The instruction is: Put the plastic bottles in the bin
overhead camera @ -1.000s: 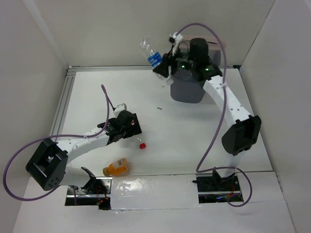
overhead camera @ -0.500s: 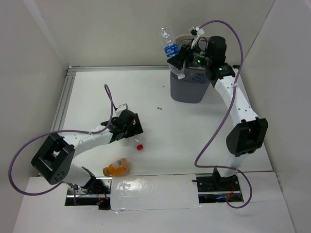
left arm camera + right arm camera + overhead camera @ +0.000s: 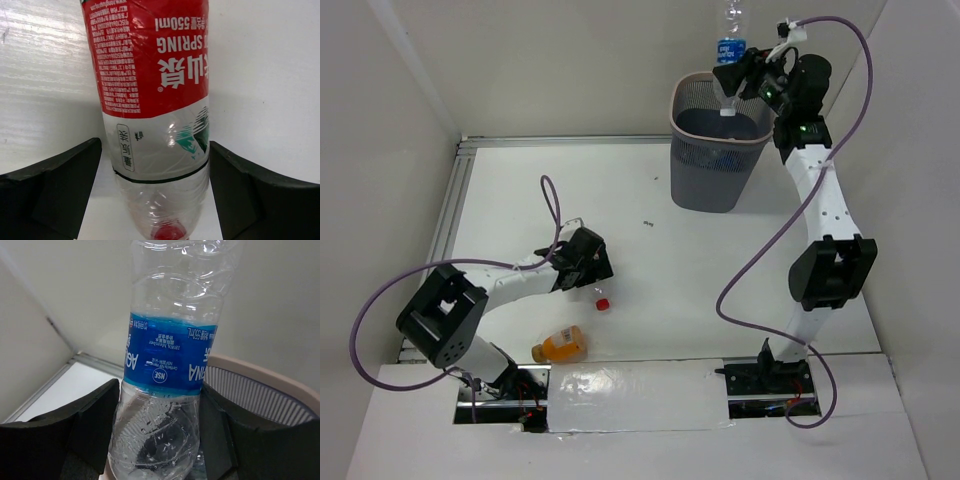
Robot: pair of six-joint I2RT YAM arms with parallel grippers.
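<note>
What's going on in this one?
The right gripper holds a clear plastic bottle with a blue label over the tall grey mesh bin and has not yet released it. The left gripper is open, with its fingers on either side of a clear red-labelled bottle that lies on the white table. A stubby orange-filled bottle lies near the left arm's base.

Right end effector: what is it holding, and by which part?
The right end effector holds a blue-labelled clear bottle by the clear body just past its label.
</note>
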